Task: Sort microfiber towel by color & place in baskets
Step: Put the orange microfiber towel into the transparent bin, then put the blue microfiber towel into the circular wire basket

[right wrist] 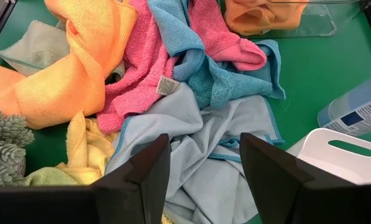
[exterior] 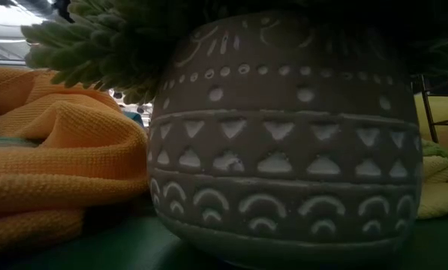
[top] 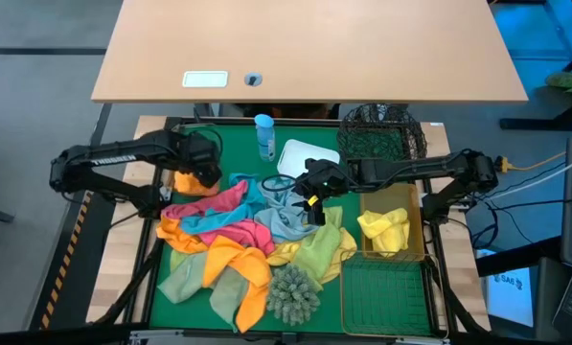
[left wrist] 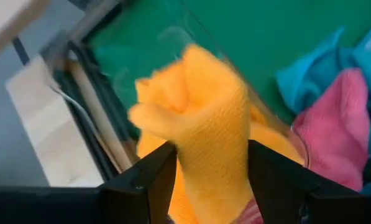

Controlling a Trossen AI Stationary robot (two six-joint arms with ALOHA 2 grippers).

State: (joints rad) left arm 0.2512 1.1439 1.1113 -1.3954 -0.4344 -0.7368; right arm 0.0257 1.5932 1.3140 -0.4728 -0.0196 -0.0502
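Note:
A heap of microfiber towels [top: 238,225] in orange, pink, teal, grey, yellow and pale green lies mid-table. My left gripper [left wrist: 211,152] hangs open at the far left over a clear tub [left wrist: 260,106]. An orange towel [left wrist: 197,106] lies bunched in that tub and shows between the fingers, below them. My right gripper [right wrist: 204,149] is open above a pale grey towel [right wrist: 197,168] on the heap's right side and touches nothing. Yellow towels [top: 386,228] lie in a gold basket [top: 422,216].
A second gold basket [top: 386,292] stands at the near right. The black mesh basket [top: 381,134], a white tub [top: 305,153] and a blue bottle [top: 264,134] stand at the back. A potted shaggy plant [top: 293,292] sits near the front, beside an orange towel [exterior: 51,165].

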